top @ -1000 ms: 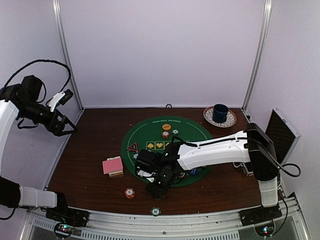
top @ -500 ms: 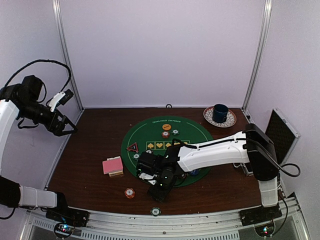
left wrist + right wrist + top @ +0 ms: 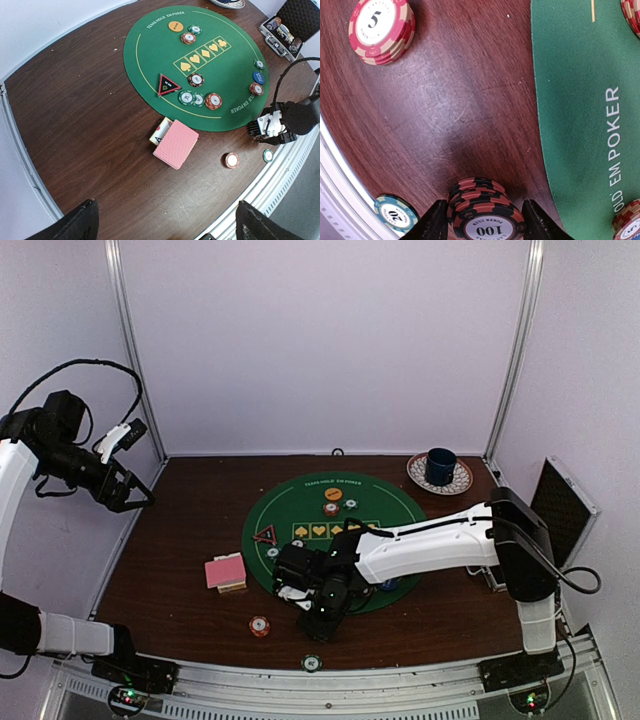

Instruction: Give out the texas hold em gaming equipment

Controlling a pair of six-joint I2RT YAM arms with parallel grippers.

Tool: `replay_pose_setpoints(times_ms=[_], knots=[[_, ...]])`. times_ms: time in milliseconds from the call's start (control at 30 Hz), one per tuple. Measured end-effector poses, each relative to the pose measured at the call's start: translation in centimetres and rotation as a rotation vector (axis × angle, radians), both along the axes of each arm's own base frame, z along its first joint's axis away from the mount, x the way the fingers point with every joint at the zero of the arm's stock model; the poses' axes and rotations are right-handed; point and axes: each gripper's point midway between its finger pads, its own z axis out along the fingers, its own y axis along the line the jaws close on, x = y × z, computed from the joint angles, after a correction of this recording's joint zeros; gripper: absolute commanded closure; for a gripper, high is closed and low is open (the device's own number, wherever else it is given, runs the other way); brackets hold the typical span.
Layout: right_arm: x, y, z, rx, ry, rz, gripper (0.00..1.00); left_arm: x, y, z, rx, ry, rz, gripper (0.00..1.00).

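- Left gripper [image 3: 143, 462]: upper left of the top view, raised above the table's left edge. Jaws spread wide, nothing between them.
- Card deck [image 3: 225, 571]: pink backs up, on the bare wood just left of the mat, left of centre. In the left wrist view a face-up card shows under its far edge.
- Red chip stack [image 3: 381, 30]: marked 5, on the wood below the deck. It is in the upper left of the right wrist view, well apart from the gripper.
- Triangle marker [image 3: 167, 84]: red and black, flat on the mat's left part.
- Row of three chips [image 3: 198, 100]: green, green and red, on the mat just beside the marker.
- Green mat [image 3: 300, 510]: round, centre of the table, printed with card suits.
- Right gripper [image 3: 318, 618]: low at the mat's near edge, bottom centre of the top view. Its fingers [image 3: 437, 220] press both sides of the red-and-black chip stack.
- Red-and-black chip stack [image 3: 487, 215]: marked 100, on the wood just off the mat.
- Teal chip [image 3: 396, 212]: marked 20, near the table's front rail.
- Orange disc [image 3: 333, 494]: upper part of the mat, a chip touching it.
- Blue disc [image 3: 258, 77]: right edge of the mat, between two chips.
- Cup [image 3: 440, 465]: dark blue, upright on a patterned saucer [image 3: 459, 483], upper right.
- Case [image 3: 563, 510]: black, metal-edged, open at the far right edge.
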Motion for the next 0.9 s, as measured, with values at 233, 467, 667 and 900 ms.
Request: replay_pose_setpoints(times_ms=[233,467,667,900], knots=[[-0.27,-0.12,-0.02,-0.008,0.002,0.006,0.41,-0.01,0.00,0.01,0.000,0.000,0.000,0.02],[-0.39,-0.21,0.13,-0.013,0.004,0.009,0.42,-0.06,0.00,0.07,0.001,-0.003,0.000,0.03],[-0.39,-0.11,0.47,-0.006,0.001,0.011,0.48,-0.08,0.00,0.07,0.001,-0.004,0.000,0.03],[-0.31,0.15,0.75,0.002,-0.001,0.010,0.56,-0.08,0.00,0.07,0.001,-0.003,0.000,0.02]])
